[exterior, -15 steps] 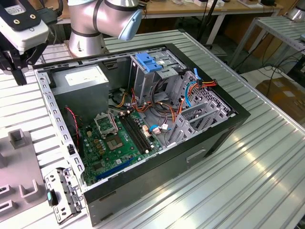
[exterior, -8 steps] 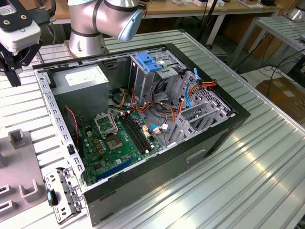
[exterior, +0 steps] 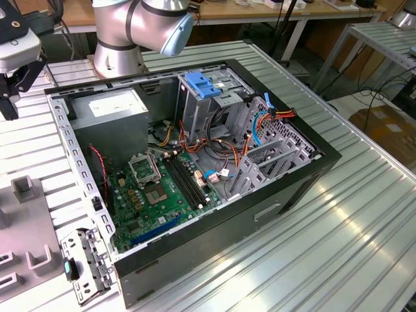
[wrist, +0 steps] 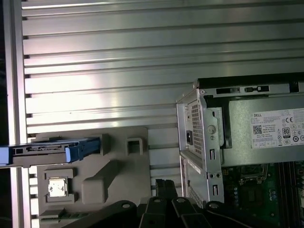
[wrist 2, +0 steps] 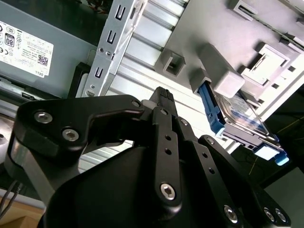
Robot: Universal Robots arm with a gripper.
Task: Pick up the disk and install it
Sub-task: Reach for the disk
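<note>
Disk (wrist: pixel 52 151) is seen in the first wrist view, stood on edge in a grey moulded holder (wrist: pixel 114 175) on the ribbed aluminium tabletop (wrist: pixel 95 71), probably so its blue-railed sides are presented for grasping. In the second wrist view, the black end effector (wrist 2: pixel 162 93) is clenched on nothing, apart from it. In the exterior view, the computer case (exterior: pixel 292 188) is laid open, its bare-metal cage (exterior: pixel 214 104) exposed.
</note>
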